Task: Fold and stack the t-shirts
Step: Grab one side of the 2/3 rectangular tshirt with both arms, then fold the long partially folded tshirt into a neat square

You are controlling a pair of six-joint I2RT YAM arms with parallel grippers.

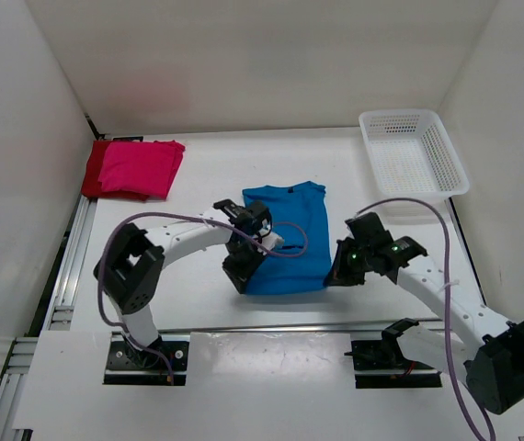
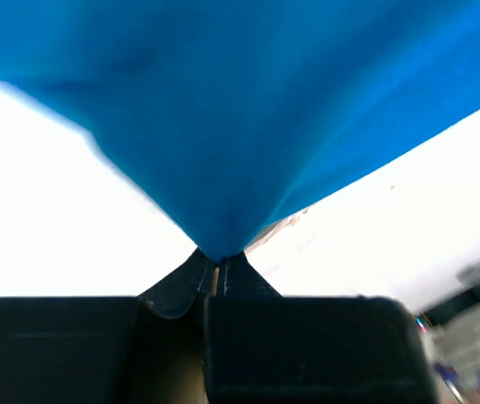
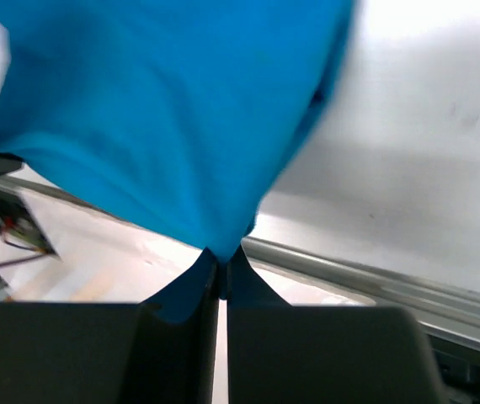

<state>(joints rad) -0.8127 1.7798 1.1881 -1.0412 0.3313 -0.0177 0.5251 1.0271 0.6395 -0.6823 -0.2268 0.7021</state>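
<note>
The bright blue t-shirt (image 1: 291,230) lies mid-table, collar toward the back. My left gripper (image 1: 241,278) is shut on its near left corner; in the left wrist view the blue cloth (image 2: 223,126) hangs pinched between the fingertips. My right gripper (image 1: 337,273) is shut on its near right corner; the right wrist view shows the cloth (image 3: 173,126) pinched the same way. The pink-magenta t-shirt (image 1: 141,166) lies folded on top of the dark red t-shirt (image 1: 91,171) at the back left.
A white mesh basket (image 1: 412,153) stands at the back right. White walls close in the table on three sides. A metal rail (image 1: 69,266) runs along the left edge and another along the near edge.
</note>
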